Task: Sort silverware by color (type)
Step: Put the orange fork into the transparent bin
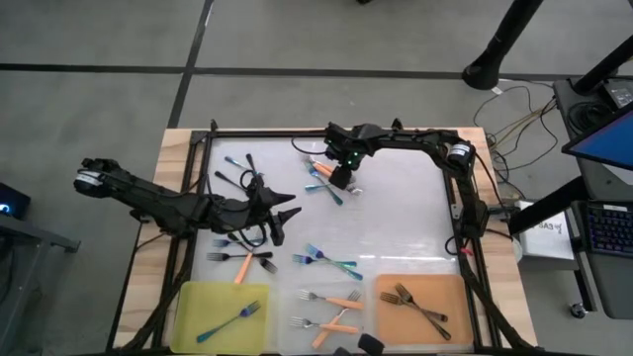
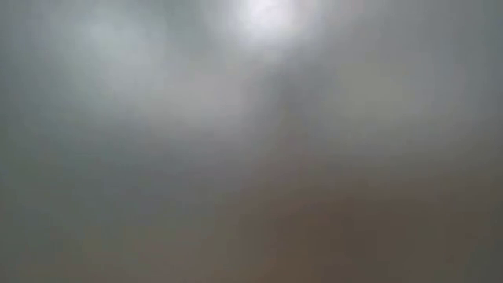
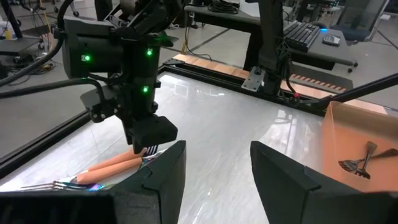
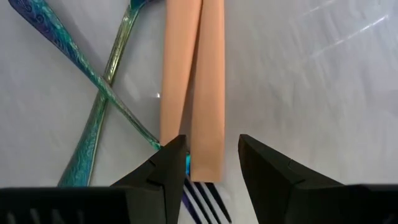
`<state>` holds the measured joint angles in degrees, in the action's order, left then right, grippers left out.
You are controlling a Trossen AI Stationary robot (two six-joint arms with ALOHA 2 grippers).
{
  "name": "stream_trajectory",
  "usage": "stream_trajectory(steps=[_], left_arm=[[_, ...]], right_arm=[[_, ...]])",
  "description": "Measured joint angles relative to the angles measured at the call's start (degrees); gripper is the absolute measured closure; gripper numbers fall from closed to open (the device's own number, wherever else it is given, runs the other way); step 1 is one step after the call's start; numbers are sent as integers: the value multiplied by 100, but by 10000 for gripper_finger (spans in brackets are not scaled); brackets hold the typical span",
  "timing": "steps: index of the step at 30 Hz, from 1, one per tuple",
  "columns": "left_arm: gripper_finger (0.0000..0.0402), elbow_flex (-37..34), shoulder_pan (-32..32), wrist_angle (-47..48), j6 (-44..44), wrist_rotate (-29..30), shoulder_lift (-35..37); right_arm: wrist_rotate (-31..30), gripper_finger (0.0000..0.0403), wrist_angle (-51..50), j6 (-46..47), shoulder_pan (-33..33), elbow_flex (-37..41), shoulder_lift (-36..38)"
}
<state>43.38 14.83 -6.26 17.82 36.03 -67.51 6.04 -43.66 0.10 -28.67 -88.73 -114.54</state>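
1. You see blue-teal forks (image 1: 333,261) lying flat and crossed in the middle of the tabletop; one more (image 1: 229,322) lies in the yellow tray.
2. You see orange-handled forks (image 1: 331,313) lying in the clear middle tray, another one (image 1: 243,267) on the tabletop, and two side by side (image 4: 193,81) near crossed teal ones (image 4: 93,93).
3. Two dark forks (image 1: 420,307) lie crossed in the orange tray; others (image 1: 237,181) lie scattered at the far left.

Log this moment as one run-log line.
right claw: open over two orange-handled forks | left claw: open, mid-table | yellow, white, orange trays: partly filled
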Motion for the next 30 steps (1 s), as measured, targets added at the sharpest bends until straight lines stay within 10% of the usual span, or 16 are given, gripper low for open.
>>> stream_trajectory(steps=[30], left_arm=[[242, 2, 2, 24, 58, -4, 19]], right_arm=[[145, 339, -269, -114, -92, -302, -352]])
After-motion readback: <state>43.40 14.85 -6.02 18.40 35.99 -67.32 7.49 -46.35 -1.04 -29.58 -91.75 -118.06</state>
